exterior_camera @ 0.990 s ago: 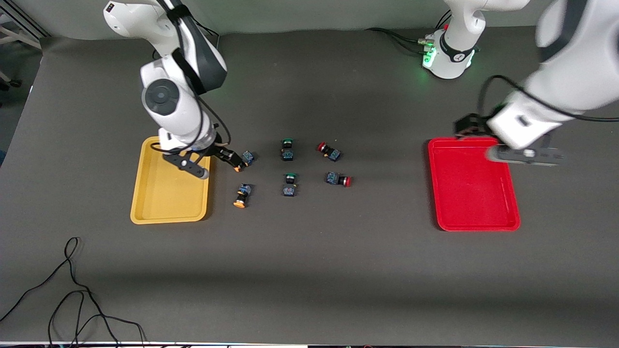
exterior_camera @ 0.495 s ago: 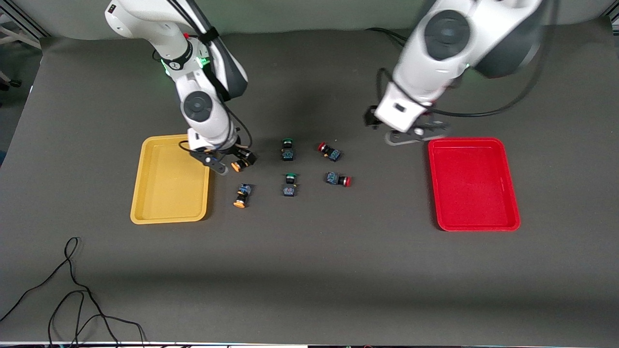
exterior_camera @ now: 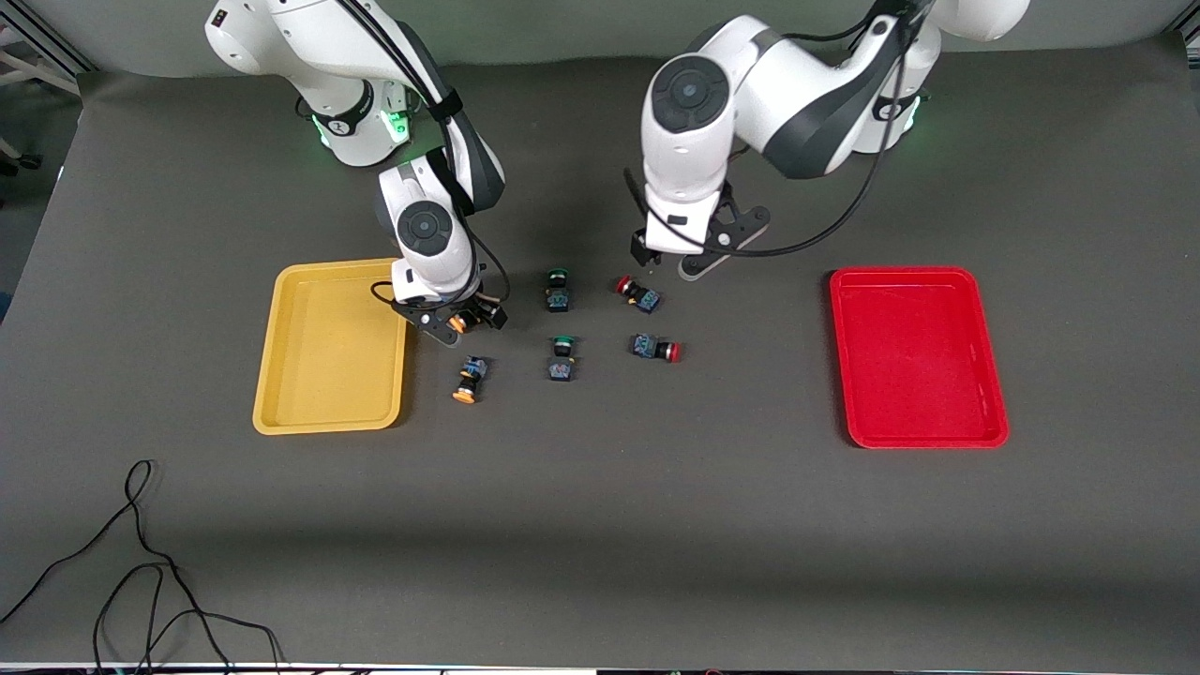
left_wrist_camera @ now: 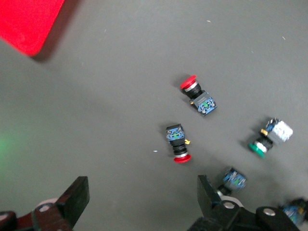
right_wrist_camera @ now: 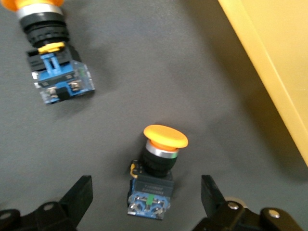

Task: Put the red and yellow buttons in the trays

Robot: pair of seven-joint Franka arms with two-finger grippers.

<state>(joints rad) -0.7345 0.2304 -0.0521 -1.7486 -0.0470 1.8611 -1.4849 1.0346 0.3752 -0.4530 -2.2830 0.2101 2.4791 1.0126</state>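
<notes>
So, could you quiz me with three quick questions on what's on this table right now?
1. True or false: the yellow tray and the red tray hold no buttons yet.
2. How many green-capped buttons lie on the table?
3. The right end effector is open over a button with which cap: A red, B yellow, C green?
Key: 1 true; 2 two; 3 B.

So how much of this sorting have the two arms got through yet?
None yet: the yellow tray and red tray hold no buttons. The right gripper is open around one yellow button; the left gripper hangs open over the table near the red buttons. All four remain.
</notes>
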